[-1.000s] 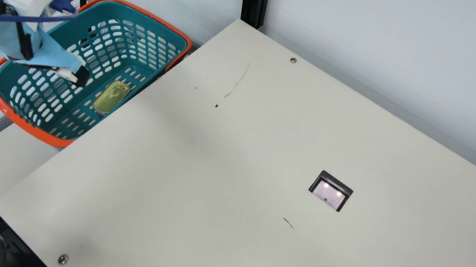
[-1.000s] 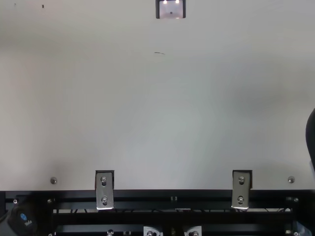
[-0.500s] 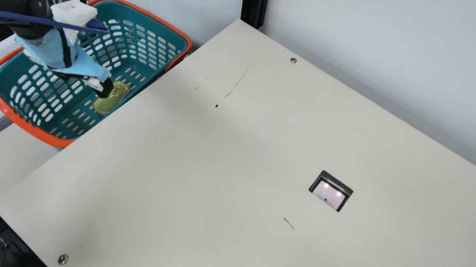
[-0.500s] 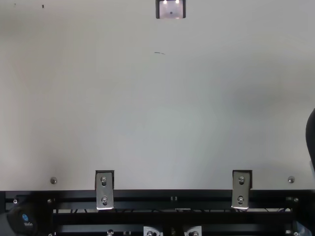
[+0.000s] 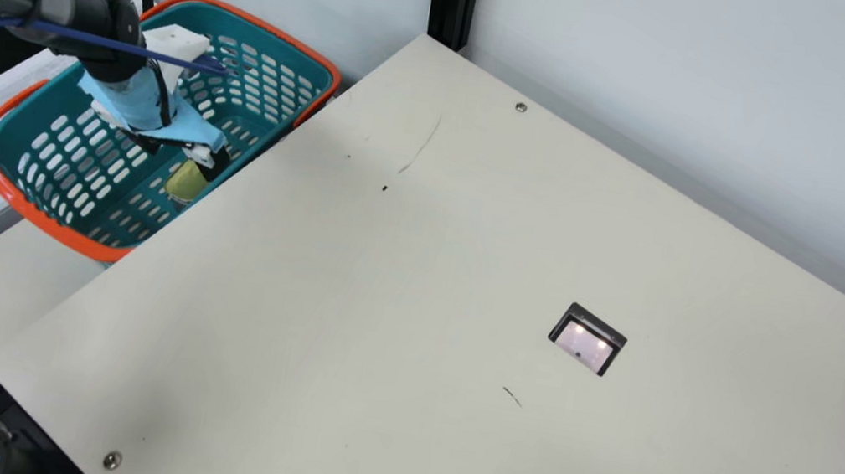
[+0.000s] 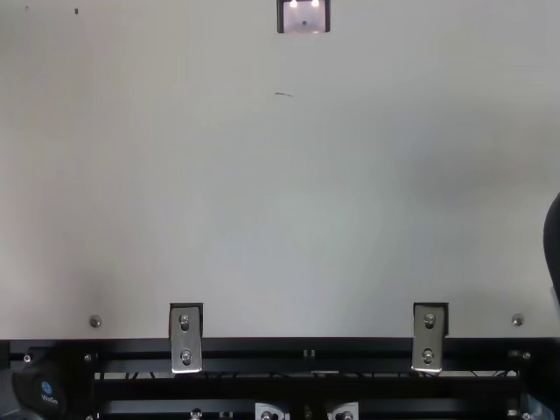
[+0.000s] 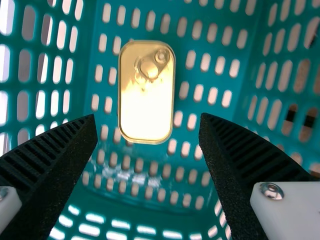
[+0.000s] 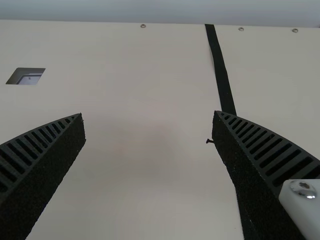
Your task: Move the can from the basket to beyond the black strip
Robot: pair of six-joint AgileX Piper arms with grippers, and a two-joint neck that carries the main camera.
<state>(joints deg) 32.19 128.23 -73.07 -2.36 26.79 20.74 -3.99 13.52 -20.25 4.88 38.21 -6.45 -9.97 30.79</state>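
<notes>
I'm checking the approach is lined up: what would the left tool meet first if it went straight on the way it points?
Most likely the can, lying in the basket ahead of the open left tool in the left wrist view; how far off is unclear.

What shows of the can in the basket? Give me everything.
The can is gold, metallic-looking, oblong with rounded corners, its lid closed, a pull tab near one end. It lies lid up on the slotted floor of the teal basket. The left gripper hovers over it, open, apparently not touching.
</notes>
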